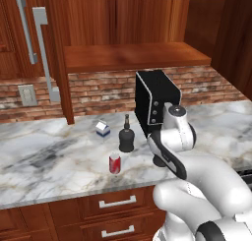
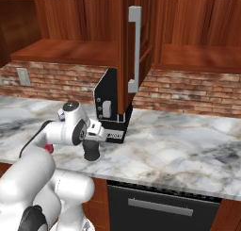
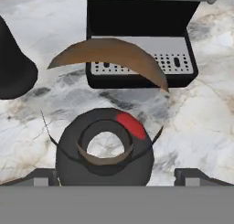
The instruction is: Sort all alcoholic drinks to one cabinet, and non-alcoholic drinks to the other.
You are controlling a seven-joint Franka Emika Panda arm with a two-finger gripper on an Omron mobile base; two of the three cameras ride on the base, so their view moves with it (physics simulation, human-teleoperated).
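Directly below the wide-open, empty gripper [image 3: 117, 175] stands one dark mug [image 3: 104, 153] (both cabinets bare).

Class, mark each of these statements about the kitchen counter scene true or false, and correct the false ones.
1. The milk carton stands on the marble counter. True.
2. The soda can is inside a cabinet. False: it stands on the counter.
3. The gripper is shut on a bottle. False: it is open, holding nothing.
4. A dark bottle stands beside the black coffee machine. True.
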